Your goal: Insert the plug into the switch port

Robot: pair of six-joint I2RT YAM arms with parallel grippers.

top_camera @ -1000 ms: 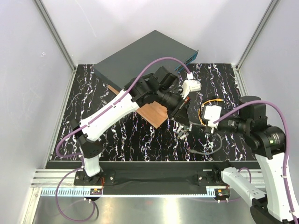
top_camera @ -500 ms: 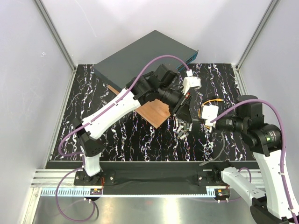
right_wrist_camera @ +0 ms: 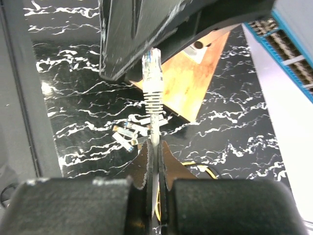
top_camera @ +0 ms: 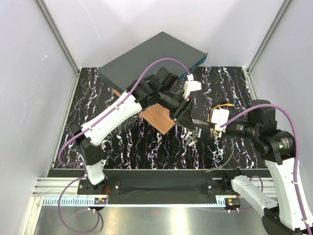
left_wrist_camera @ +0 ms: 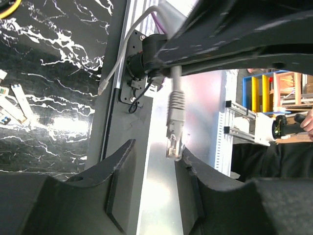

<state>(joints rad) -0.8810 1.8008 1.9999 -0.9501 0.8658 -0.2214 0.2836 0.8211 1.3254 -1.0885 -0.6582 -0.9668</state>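
The right gripper is pinched on the cable just behind the boot, which leaves the plug bare and jutting free. The plug hangs in the air in front of the switch, well short of its port row, and sits in no port. The left gripper is spread, with a finger on either side of the plug tip. The tip is close to one finger; contact is not confirmed.

Assessment: this is a handover. Holding by the cable exposes the plug body for a firmer grip by the arm nearer the switch.

Risk: a hold on the cable alone gives poor control of the plug's angle as the left gripper closes.
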